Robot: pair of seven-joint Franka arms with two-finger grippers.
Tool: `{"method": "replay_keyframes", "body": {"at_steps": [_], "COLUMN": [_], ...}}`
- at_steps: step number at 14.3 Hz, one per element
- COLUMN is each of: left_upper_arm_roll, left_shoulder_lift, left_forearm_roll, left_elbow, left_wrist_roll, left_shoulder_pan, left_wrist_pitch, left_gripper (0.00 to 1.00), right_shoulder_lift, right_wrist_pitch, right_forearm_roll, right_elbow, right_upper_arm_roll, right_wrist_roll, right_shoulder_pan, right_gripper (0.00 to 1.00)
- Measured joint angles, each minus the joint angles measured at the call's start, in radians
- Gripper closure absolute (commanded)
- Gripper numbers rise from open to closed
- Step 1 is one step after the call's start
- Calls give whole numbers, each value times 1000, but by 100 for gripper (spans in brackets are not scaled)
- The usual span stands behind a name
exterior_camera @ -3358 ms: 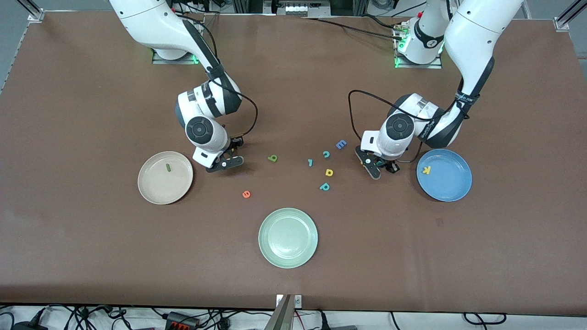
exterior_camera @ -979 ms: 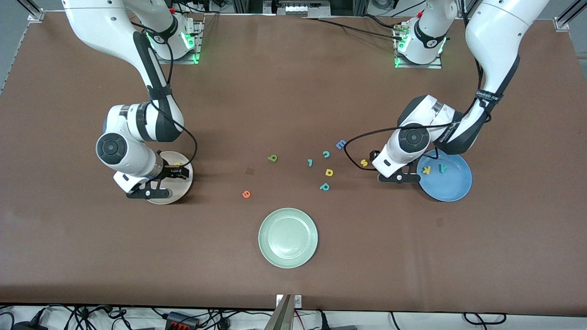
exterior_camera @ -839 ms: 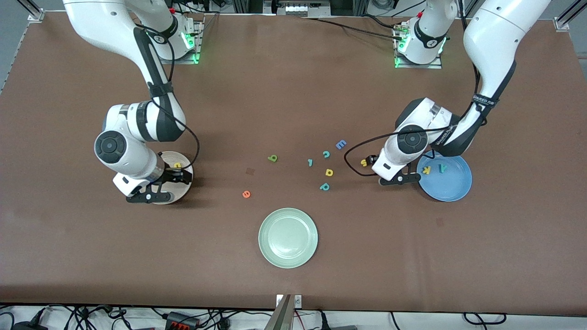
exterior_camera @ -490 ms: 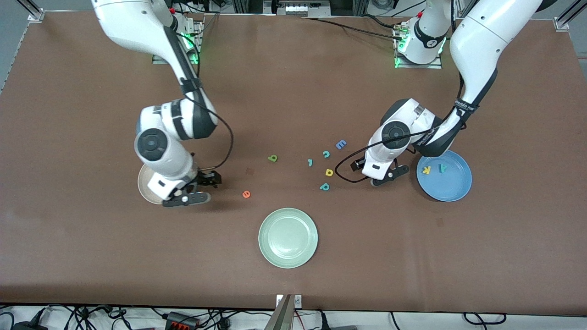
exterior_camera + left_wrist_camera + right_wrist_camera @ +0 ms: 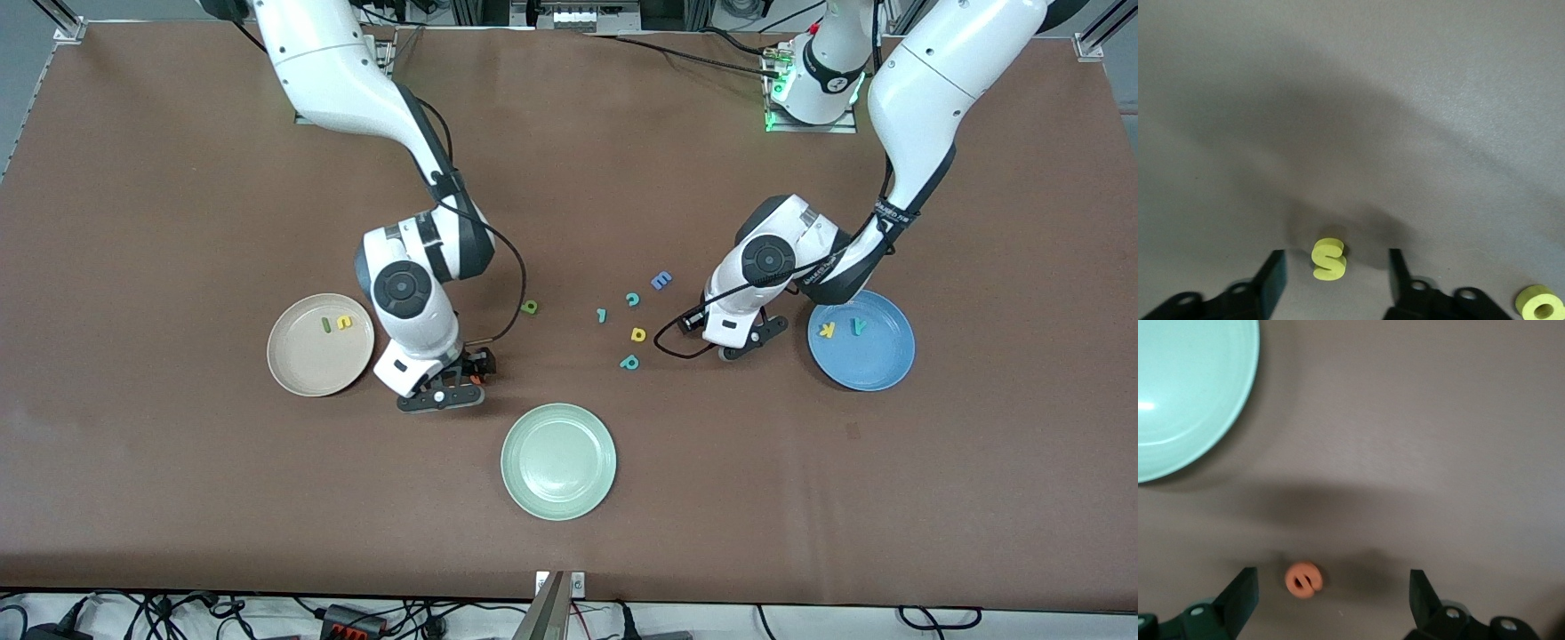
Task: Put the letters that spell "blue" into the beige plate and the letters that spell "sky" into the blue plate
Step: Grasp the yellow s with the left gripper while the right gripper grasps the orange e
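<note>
Here, the left gripper (image 5: 1331, 280) stood low over the table (image 5: 178, 489) beside the blue plate (image 5: 876, 364), fingers parted around the yellow "s" (image 5: 1328, 259) without touching it. The right gripper (image 5: 1331, 597), spread wide, straddled the orange "e" (image 5: 1303, 579) between the beige plate (image 5: 307, 364) and the pale green plate (image 5: 1185, 393).

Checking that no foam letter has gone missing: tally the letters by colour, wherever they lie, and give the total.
Yellow: 4 (u, d-like letter, k, s)
Teal: 4 (hooked piece, c, p, y)
Green: 2 (b, dark l)
Blue: 1 (E)
Orange: 1 (e)
Total: 12
</note>
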Motion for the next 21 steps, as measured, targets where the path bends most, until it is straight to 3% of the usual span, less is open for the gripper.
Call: {"method": "replay_keyframes", "body": {"at_steps": [1,6,10,15,21], "left_upper_arm_roll": [0,0,-1,-1,0], "left_shoulder_lift": [0,2,3,3,-75], "left_forearm_roll": [0,0,0,0,0], "left_elbow": [-2,-7,-7,3,75], "left_wrist_roll": [0,0,0,5,270], "left_shoulder_pan": [0,0,0,1,84], "left_wrist_pitch": [2,3,13,-10,-253], "left_gripper": [56,66,92,96,96], "right_shoulder_lift": [22,68,68,69,69], "right_wrist_pitch": [27,70,48,-4,-26], "right_forearm_roll": [0,0,0,1,2], "right_elbow": [9,25,27,27,27], "right_upper_arm_roll": [0,0,-1,-1,-1], "right_wrist_roll": [1,4,4,4,4], "right_shoulder_pan": [8,22,24,28,28], "right_gripper": [0,29,37,37,50]}}
